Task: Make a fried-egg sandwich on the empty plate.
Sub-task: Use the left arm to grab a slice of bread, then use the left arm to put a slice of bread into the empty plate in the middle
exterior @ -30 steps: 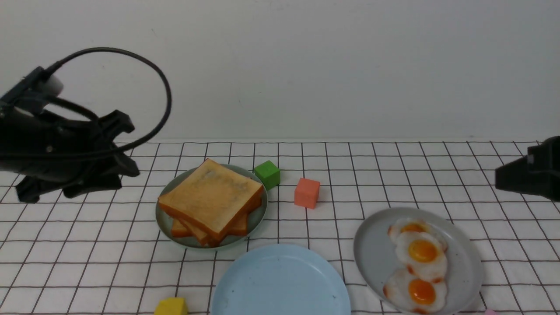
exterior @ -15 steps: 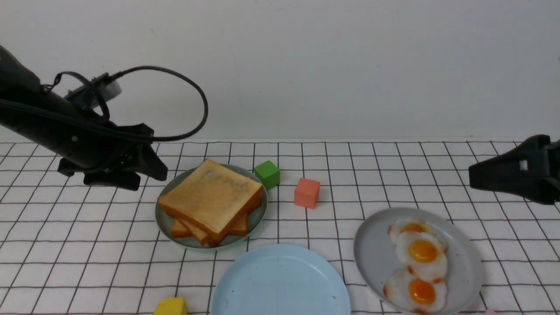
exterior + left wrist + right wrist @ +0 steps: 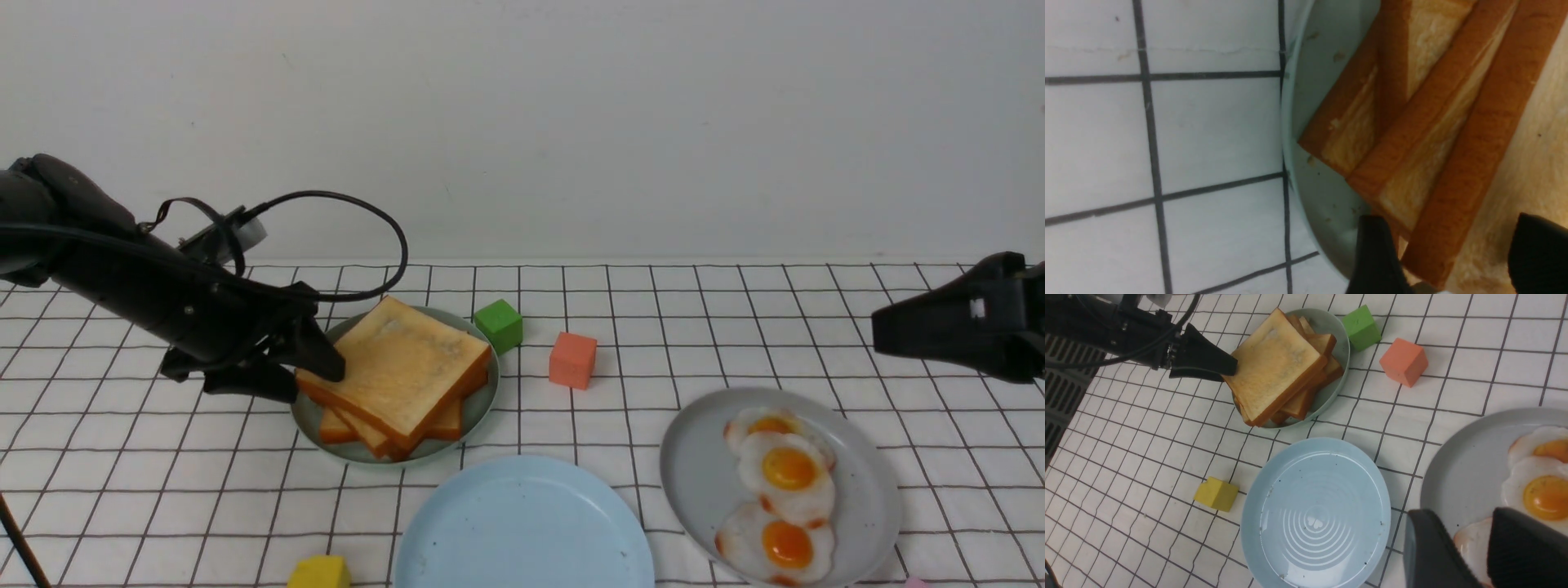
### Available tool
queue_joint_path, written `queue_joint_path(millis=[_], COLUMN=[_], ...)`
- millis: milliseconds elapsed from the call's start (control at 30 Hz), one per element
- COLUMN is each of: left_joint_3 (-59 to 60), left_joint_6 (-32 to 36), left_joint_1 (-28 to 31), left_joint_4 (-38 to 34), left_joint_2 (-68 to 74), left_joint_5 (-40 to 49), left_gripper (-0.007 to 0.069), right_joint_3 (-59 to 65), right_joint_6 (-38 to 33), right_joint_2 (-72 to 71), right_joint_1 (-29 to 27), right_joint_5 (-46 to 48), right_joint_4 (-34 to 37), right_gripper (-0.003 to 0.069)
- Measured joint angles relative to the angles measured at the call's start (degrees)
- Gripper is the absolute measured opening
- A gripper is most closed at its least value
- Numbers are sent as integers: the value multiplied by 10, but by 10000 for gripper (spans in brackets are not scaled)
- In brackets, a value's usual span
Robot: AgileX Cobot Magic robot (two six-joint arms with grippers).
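A stack of golden-brown toast slices lies on the pale green plate. My left gripper is open at the stack's left corner. In the left wrist view one finger is beside the plate rim under the top slice's corner and the other is over its face. The empty light-blue plate sits at the front centre and also shows in the right wrist view. Three fried eggs lie on the grey plate. My right gripper is open and empty, held above the grey plate's near edge.
A green cube and an orange cube stand behind the plates, between the toast and the eggs. A yellow cube lies at the front, left of the light-blue plate. The checked cloth covers the table.
My left arm has swung right and down from the table's left side to the toast stack, its jaws now around the top slice's corner. The right gripper moved slightly left, then held.
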Motion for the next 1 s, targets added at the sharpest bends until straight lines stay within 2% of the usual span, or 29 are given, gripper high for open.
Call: queue_joint_path(millis=[100,233,267,300,567,700,800,1000], left_joint_3=[0,-3,-3,-9,-25,-28,-28,-28], left_joint_6=[10,26,26,28,37,114,151,165], left_joint_1=[0,1,1,2,8,-1,-33,-122], left_joint_4=[0,2,2,4,15,14,13,23], left_joint_2=[0,0,0,0,-57,-122,-135,-108], left_joint_5=[2,11,11,22,68,135,165,169], left_gripper=[342,171,163,113,106,106,106,106], right_joint_3=[0,0,0,0,0,0,0,0], right_joint_6=[-1,0,0,0,0,0,0,0], right_joint_2=[0,1,1,1,1,1,1,1], right_joint_1=[0,0,0,0,0,0,3,36], right_joint_5=[1,1,1,1,10,11,11,11], right_joint_4=[0,0,0,0,0,0,0,0], right_gripper=[245,245,245,245,245,245,245,245])
